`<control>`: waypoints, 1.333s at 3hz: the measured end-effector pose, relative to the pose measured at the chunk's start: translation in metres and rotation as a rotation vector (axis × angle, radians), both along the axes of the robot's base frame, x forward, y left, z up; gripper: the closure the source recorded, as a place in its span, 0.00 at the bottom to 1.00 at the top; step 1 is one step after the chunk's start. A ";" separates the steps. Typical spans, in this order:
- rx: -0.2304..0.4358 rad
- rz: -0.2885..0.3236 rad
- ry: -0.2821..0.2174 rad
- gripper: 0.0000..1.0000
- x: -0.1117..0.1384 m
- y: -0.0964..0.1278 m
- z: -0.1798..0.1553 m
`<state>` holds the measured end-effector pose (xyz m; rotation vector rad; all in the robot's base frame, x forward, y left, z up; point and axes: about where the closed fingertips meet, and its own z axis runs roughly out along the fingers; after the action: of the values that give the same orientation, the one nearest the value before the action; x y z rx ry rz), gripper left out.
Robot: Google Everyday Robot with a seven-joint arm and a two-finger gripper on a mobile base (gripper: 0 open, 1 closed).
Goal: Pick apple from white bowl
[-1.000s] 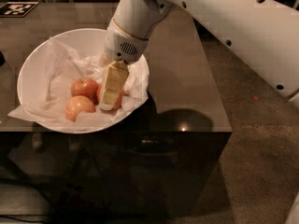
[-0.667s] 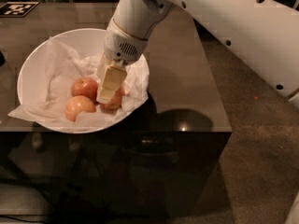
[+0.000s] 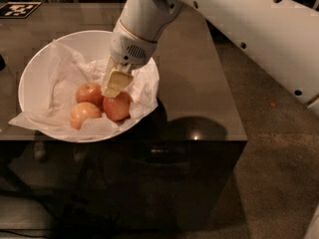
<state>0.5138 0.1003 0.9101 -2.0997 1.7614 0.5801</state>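
The white bowl (image 3: 79, 38) sits on the left part of a dark table, lined with crumpled white paper. Three apples lie at its front. The apple (image 3: 117, 108), red-orange and the rightmost, rests beside a duller red one (image 3: 88, 92) and a paler yellow-pink one (image 3: 82, 113). My gripper (image 3: 114, 87) points down into the bowl, its cream-coloured tip right at the top of the red-orange apple and covering that apple's upper edge.
The dark glossy table (image 3: 199, 83) ends just in front of the bowl and at the right, with floor beyond. A black-and-white marker tag (image 3: 17, 9) lies at the table's far left corner. My white arm (image 3: 239, 19) crosses above the table's right half.
The gripper has closed partway, so more of the red-orange apple shows below its tip. The apples and the bowl stay where they were.
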 end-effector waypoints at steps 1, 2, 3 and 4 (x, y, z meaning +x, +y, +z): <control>0.000 0.000 0.000 0.43 0.000 0.000 0.000; 0.000 0.000 0.000 0.18 0.000 0.000 0.000; 0.000 0.000 0.000 0.00 0.000 0.000 0.000; 0.000 0.000 0.000 0.00 0.000 0.000 0.000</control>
<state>0.5138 0.1003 0.9101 -2.0997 1.7613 0.5800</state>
